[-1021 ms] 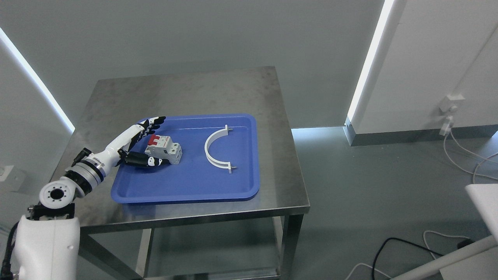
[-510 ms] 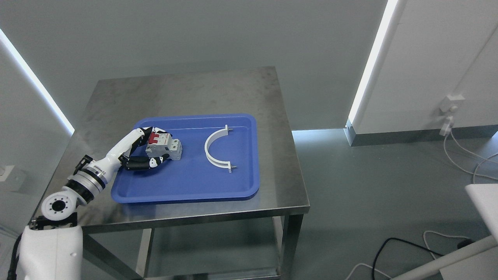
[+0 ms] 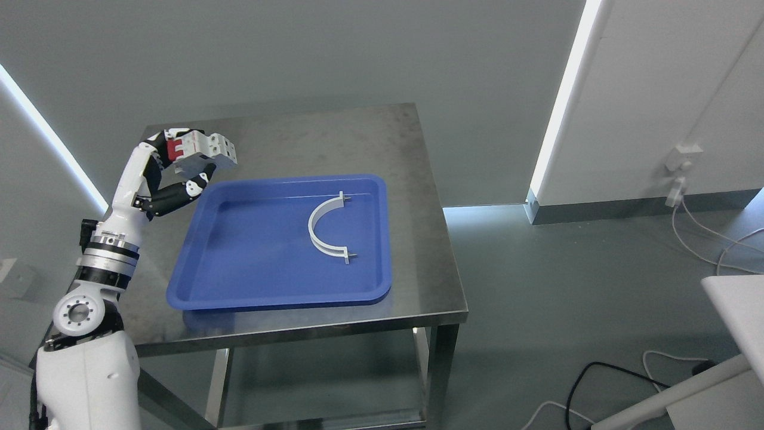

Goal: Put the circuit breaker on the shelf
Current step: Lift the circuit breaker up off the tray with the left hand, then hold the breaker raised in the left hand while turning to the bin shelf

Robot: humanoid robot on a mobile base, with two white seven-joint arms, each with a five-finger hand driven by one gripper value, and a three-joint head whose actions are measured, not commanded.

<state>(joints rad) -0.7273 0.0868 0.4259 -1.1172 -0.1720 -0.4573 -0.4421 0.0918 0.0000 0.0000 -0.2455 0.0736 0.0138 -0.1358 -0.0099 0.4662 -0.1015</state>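
Note:
The circuit breaker [image 3: 206, 149], grey with red switches, is up in the air above the table's back left corner, gripped by my left hand [image 3: 182, 161]. Its fingers wrap over the top and the thumb presses from below. The left arm rises from the lower left edge of the head view. The blue tray [image 3: 239, 286] lies on the steel table [image 3: 370, 137]; the breaker is clear of it. A shelf frame shows in this view. My right arm is out of sight.
A white half-ring clamp [image 3: 325, 230] lies in the tray's right half. The table has a lower shelf frame underneath. Cables [image 3: 603, 382] trail on the floor at right, beside a white object [image 3: 737, 310] at the right edge.
My left hand closed on the breaker in the tray, then lifted it up and to the back left, out of the tray. The camera view shifted slightly.

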